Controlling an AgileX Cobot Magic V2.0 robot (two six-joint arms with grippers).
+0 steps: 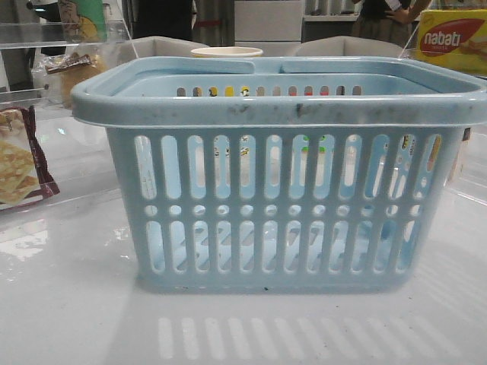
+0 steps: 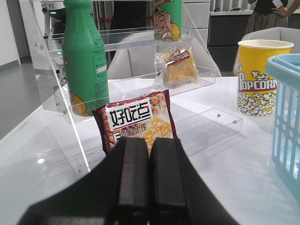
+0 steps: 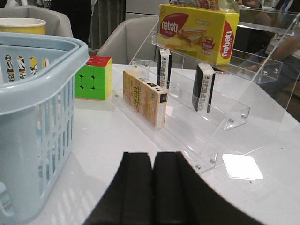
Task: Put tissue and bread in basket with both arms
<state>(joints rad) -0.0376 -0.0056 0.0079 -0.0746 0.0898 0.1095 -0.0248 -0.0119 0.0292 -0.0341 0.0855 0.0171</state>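
Both tools, left [image 2: 149, 178] and right [image 3: 153, 187], are closed and empty; the soft, crinkly-wrapped bread [image 2: 178, 67] probably needs a gentle mid-body pinch.

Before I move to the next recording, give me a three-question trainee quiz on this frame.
1. True or false: the bread already lies in the basket.
2. The left gripper is: A) open B) shut with nothing in it C) shut on the cracker pack.
3. Which yellow box sits on the top shelf of the right-hand rack?

Key: 1 false, it sits on the left rack's shelf; 2 B; 3 the nabati box.
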